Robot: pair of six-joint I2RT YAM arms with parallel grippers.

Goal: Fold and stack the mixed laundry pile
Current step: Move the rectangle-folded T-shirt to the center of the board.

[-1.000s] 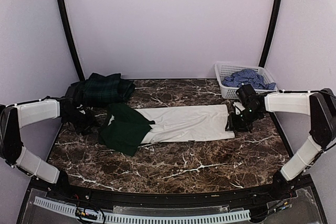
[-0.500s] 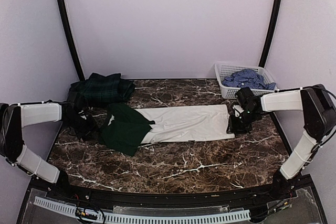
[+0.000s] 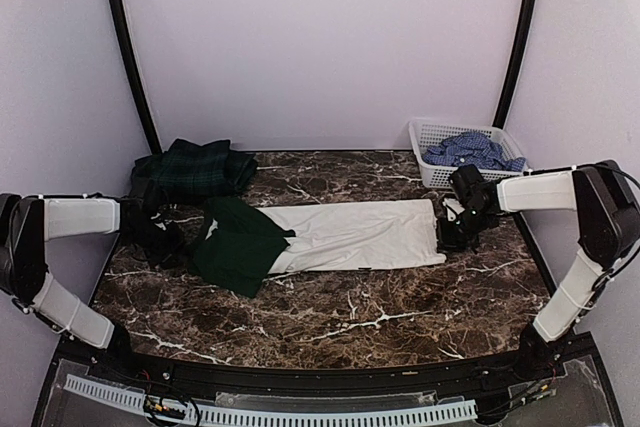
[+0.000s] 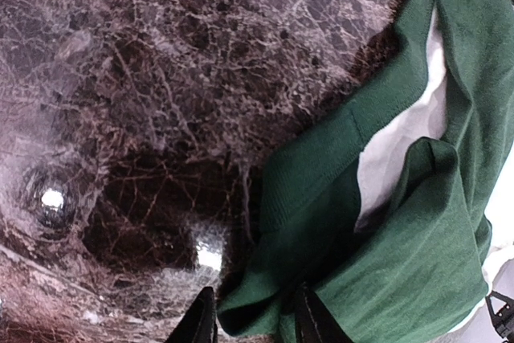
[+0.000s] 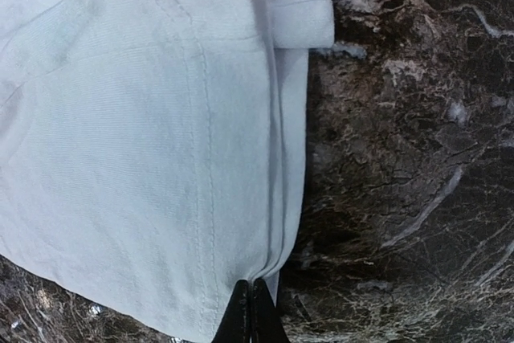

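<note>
A white garment point(image 3: 350, 235) with dark green parts point(image 3: 235, 247) lies stretched flat across the middle of the marble table. My left gripper point(image 3: 172, 240) is at its green left end. In the left wrist view its gripper point(image 4: 255, 319) has the jaws partly apart, with a fold of green cloth point(image 4: 265, 295) between the fingers. My right gripper point(image 3: 447, 234) is at the white right hem. In the right wrist view that gripper point(image 5: 253, 311) is shut, pinching the edge of the white hem point(image 5: 277, 222).
A dark green plaid garment point(image 3: 195, 169) lies bunched at the back left. The white lattice basket point(image 3: 425, 137) at the back right holds a blue-and-white check shirt point(image 3: 470, 150). Bare marble point(image 3: 350, 317) lies in front of the garment.
The right jaws have closed onto the white hem. The left jaws have narrowed around the green fold. Both arms have barely shifted.
</note>
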